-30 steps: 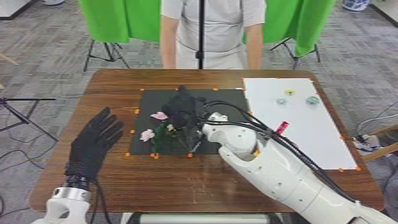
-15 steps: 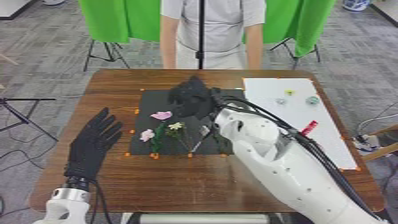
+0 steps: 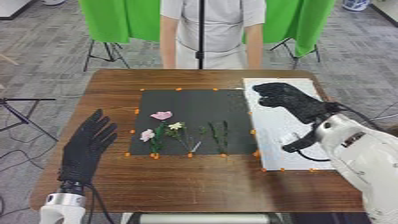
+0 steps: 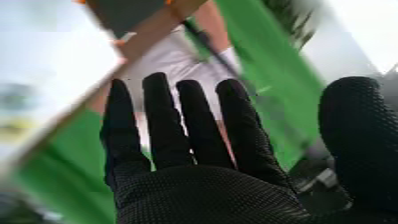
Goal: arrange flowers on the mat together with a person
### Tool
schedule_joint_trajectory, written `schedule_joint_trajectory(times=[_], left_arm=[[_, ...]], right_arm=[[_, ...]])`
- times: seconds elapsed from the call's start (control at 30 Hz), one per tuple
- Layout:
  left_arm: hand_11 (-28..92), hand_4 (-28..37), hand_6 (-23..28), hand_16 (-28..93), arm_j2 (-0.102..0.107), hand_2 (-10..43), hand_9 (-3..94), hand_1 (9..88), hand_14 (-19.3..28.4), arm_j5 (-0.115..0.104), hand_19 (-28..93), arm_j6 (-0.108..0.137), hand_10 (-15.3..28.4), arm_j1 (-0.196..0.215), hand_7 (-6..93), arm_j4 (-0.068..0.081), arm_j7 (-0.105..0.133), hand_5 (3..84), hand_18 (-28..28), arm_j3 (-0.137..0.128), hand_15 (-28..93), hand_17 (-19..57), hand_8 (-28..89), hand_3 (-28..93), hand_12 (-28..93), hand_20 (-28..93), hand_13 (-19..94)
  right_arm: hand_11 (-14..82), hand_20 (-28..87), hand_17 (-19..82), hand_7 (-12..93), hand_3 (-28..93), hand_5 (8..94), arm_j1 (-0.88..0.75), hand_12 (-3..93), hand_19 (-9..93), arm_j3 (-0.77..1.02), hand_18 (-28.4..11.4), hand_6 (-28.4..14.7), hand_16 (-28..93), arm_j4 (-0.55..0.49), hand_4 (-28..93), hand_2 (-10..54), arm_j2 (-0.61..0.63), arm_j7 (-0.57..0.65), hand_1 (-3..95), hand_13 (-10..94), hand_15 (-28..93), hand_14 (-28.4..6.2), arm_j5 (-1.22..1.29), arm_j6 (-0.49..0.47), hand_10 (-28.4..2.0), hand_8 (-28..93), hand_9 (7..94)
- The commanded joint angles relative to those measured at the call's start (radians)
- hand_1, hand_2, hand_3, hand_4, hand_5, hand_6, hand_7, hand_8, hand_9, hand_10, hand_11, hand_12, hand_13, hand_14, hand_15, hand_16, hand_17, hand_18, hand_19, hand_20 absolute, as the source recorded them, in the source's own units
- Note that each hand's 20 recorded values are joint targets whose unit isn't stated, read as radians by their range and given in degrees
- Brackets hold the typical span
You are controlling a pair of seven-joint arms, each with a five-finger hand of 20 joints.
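Note:
In the head view, my right hand [image 3: 293,100] is above the white mat [image 3: 272,150], its fingers relaxed and thumb apart, holding nothing. The right wrist view shows the same hand [image 4: 204,192] with fingers straight. On the black mat [image 3: 191,105] lie a pink flower [image 3: 161,115], a second pink flower [image 3: 147,135] lower left, a white flower [image 3: 175,126] and green stems [image 3: 223,136] to their right. My left hand [image 3: 84,150] rests open left of the black mat. Part of the white mat is hidden under my right hand and arm.
Orange markers [image 3: 135,111] line the mats' edges on the brown table [image 3: 178,180]. A person stands behind the far edge, with a dark vertical pole in front. Blurred yellow [image 4: 12,125] and grey [image 4: 16,95] items lie on the white surface in the right wrist view.
My right hand has left the black mat and swung right over the white mat, uncovering the green stems. My left hand has barely shifted.

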Motion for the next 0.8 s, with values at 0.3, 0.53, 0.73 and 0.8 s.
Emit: schedule_joint_trajectory(times=[0.3,0.53,0.73,0.8], left_arm=[[16,-28.2,3.1,3,-0.007,-2.1,23.2,25.0,14.0,-0.026,41,-0.04,11.2,-0.005,19.2,0.017,-0.008,28.3,22.2,0.019,22,-9.9,-10,72,16,9,20],[16,-28.2,3.0,3,-0.015,-2.1,23.1,25.0,14.0,-0.017,41,-0.039,11.2,-0.009,18.7,0.02,-0.012,28.2,22.1,0.024,22,-9.9,-10,72,16,9,20],[16,-28.1,3.0,3,-0.025,-2.2,23.1,25.0,14.0,-0.014,41,-0.046,11.2,-0.014,18.7,0.021,-0.018,28.1,22.1,0.026,22,-9.9,-10,72,16,9,20],[16,-28.2,3.0,3,-0.031,-2.1,23.1,25.0,14.0,-0.008,41,-0.051,11.2,-0.018,18.8,0.017,-0.023,28.1,22.1,0.024,22,-9.9,-10,72,16,9,20]], right_arm=[[8.9,28,6,11,80,37.4,-0.384,21.9,45,0.363,-23.0,-5.8,27,-0.082,-23,5.0,-0.097,-0.08,12.7,29,20,-14.4,0.573,0.054,-15.8,-7,36.1],[9.4,28,6,11,80,38.3,-0.387,21.9,46,0.359,-23.1,-5.8,27,-0.089,-23,5.6,-0.099,-0.102,11.4,30,21,-14.4,0.578,0.066,-15.8,-7,37.1],[10.0,28,6,12,80,38.5,-0.391,21.8,46,0.354,-23.2,-5.7,27,-0.101,-23,6.3,-0.093,-0.111,11.8,30,22,-14.4,0.585,0.084,-15.8,-7,37.3],[10.3,28,6,12,80,38.6,-0.402,21.8,46,0.359,-23.2,-5.8,27,-0.106,-24,6.7,-0.093,-0.118,11.8,30,22,-14.5,0.593,0.096,-15.9,-7,37.4]])
